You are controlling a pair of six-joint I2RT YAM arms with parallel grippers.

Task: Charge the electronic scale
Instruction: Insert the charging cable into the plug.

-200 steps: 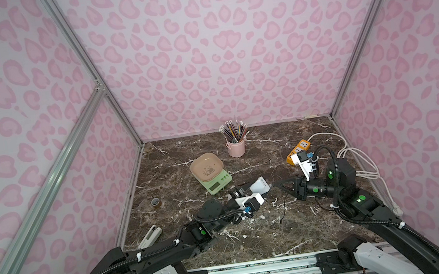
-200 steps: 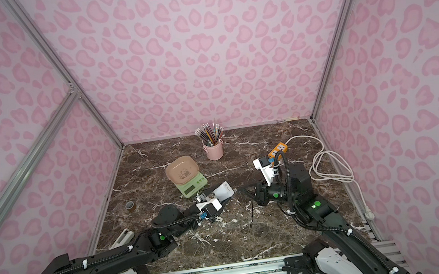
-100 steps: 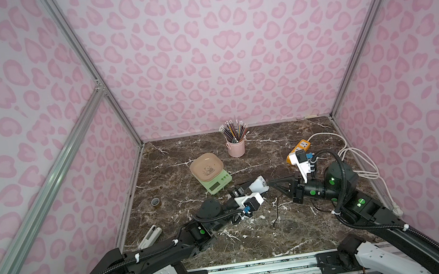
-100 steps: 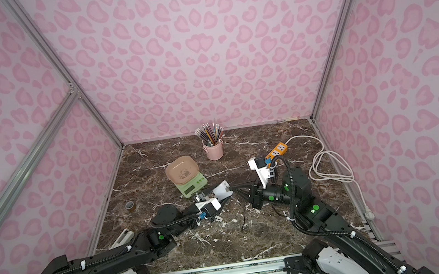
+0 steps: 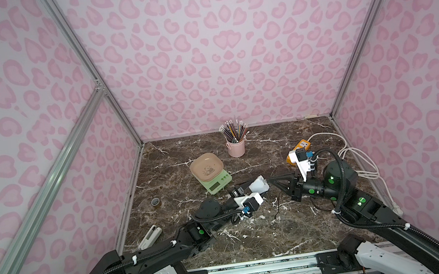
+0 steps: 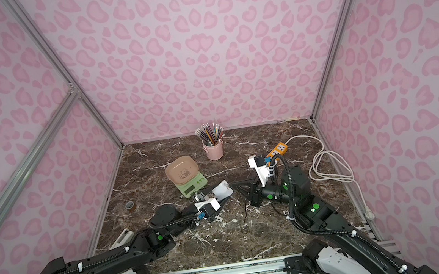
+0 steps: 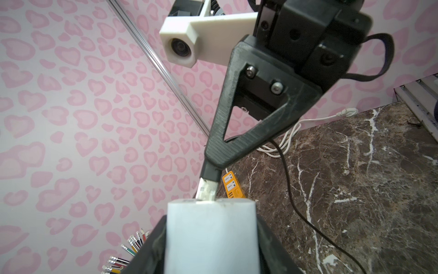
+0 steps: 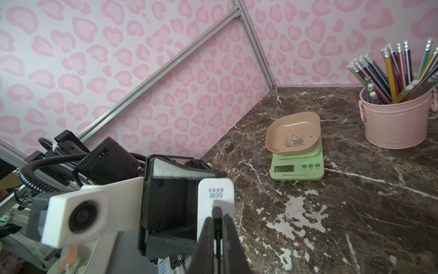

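Altogether the marble-patterned table carries one electronic scale, one pink bucket, one orange power strip, one tape roll and one white charger block. Two arms work over it.

The scale stands left of centre at mid-depth, just beyond the left gripper and apart from both grippers. Its body is a smooth mint-green slab with a grey display and three green buttons. One beige-pink tray sits on it, a shallow rounded square with a panda print.

The left gripper is clamped on the charger block, a black finger pressing each flat side. The block is matte white with rounded edges. The right gripper is pinched tight on the plug of one thin black cable. The plug's metal tip meets the charger's end face; how far it is seated I cannot tell. The cable trails loosely over the table.

The bucket is painted metal, cylindrical, holding a bundle of striped pencils too crowded to count. A glossy white cord loops from the power strip. One pale elongated object lies near the left wall; its kind is unclear.
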